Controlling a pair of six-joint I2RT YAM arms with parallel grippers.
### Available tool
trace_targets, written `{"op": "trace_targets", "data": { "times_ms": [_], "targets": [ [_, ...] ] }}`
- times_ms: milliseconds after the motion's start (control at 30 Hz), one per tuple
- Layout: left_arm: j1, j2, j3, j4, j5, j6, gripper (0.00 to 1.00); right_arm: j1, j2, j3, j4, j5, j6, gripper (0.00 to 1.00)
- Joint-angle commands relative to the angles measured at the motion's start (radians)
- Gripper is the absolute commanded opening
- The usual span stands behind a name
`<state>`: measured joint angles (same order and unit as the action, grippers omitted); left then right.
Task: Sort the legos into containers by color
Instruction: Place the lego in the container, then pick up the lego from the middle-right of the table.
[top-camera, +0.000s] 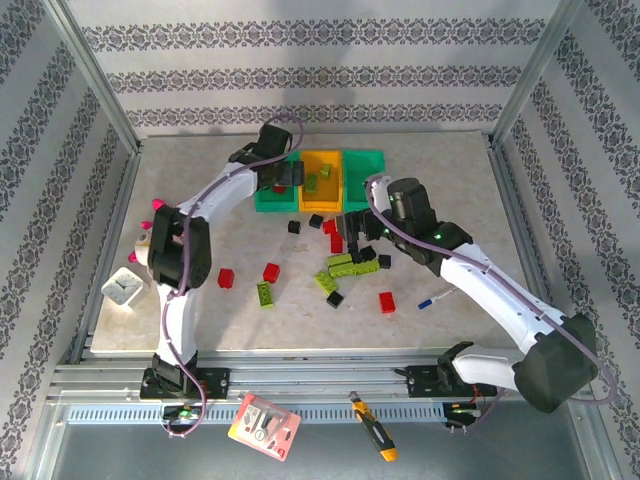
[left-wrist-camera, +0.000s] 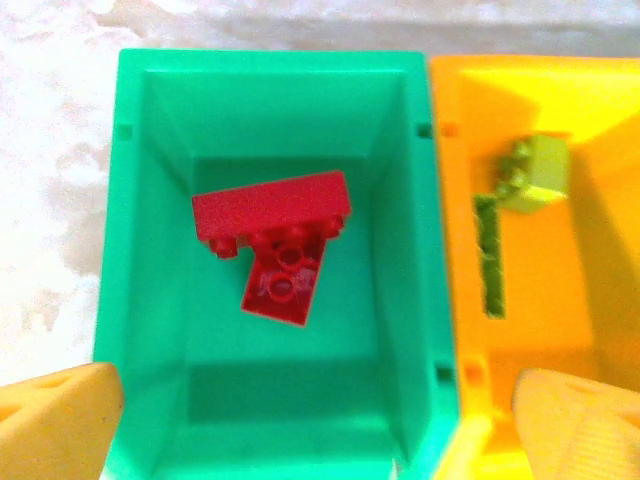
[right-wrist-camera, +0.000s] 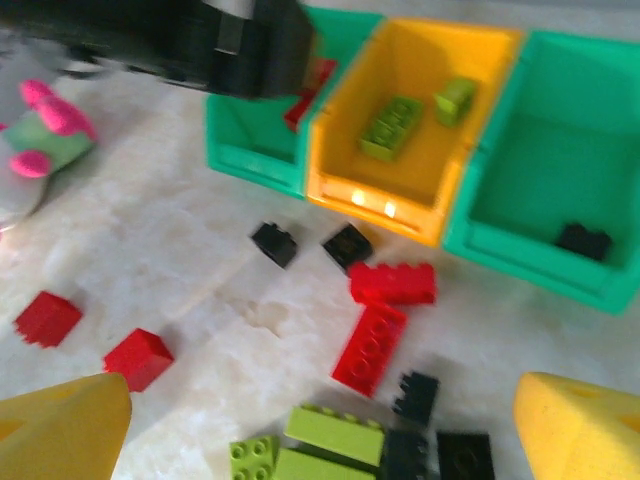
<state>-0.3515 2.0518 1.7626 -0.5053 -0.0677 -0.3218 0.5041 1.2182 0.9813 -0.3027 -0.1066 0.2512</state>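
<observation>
Down at six o'clock in the top view, both arms are bolted to the table (top-camera: 450, 180) edge. The left gripper (top-camera: 285, 176) reaches out to twelve o'clock and hangs over the left green bin (top-camera: 270, 205). The right gripper (top-camera: 352, 232) hangs right by the pile of legos (top-camera: 350, 265) in the middle. So I think the right arm is the near one for that pile. Some loose red bricks (top-camera: 271, 271) lie at nine o'clock from the pile, on the left arm's side.

Next, the left wrist view. Two yellow fingers (left-wrist-camera: 60, 420) sit far apart with nothing between them, so the left gripper (left-wrist-camera: 320, 435) is open. Right under it, two stacked red legos (left-wrist-camera: 275, 240) lie inside the left green bin (left-wrist-camera: 150, 300). Two lime legos (left-wrist-camera: 535, 170) lie in the orange bin (left-wrist-camera: 600, 300) at three o'clock. From above these are just tiny spots; up close you can see how they lie.

Last, the right wrist view. The right gripper (right-wrist-camera: 320, 430) is wide open and empty too. Loose lime bricks (right-wrist-camera: 335, 435) lie right under it, their long side running nine to three o'clock. A long red brick (right-wrist-camera: 373, 347) lies just ahead at twelve, pointing from one to seven. A black brick (right-wrist-camera: 583, 240) sits in the right green bin (right-wrist-camera: 520, 245) at two o'clock, which the top view is too far away to show well.
</observation>
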Motion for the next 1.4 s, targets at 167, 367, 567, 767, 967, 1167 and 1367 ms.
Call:
{"op": "trace_targets", "data": {
  "times_ms": [167,367,567,767,967,1167,1367],
  "targets": [
    [-0.036,-0.34,-0.352,0.286,0.332,0.304,0.99,-0.103,-0.044,-0.144,-0.129,0.141,0.237,0.95],
    [-0.158,-0.458,-0.531,0.354,0.495,0.476,0.99,-0.137,0.039,-0.173,-0.151,0.101,0.273,0.86],
    [-0.259,-0.497,-0.623,0.384,0.545,0.493,0.99,-0.154,0.152,-0.17,-0.125,0.065,0.281,0.72],
    [-0.292,-0.509,-0.675,0.424,0.551,0.455,0.99,-0.172,0.241,-0.163,-0.103,0.051,0.271,0.6],
    [-0.302,-0.503,-0.684,0.412,0.536,0.466,0.99,-0.183,0.304,-0.164,-0.076,0.04,0.261,0.57],
    [-0.307,-0.5,-0.678,0.398,0.536,0.484,0.99,-0.189,0.355,-0.167,-0.06,0.034,0.255,0.56],
    [-0.308,-0.497,-0.683,0.407,0.541,0.483,0.99,-0.199,0.377,-0.149,-0.08,0.046,0.25,0.54]
  ]
}}
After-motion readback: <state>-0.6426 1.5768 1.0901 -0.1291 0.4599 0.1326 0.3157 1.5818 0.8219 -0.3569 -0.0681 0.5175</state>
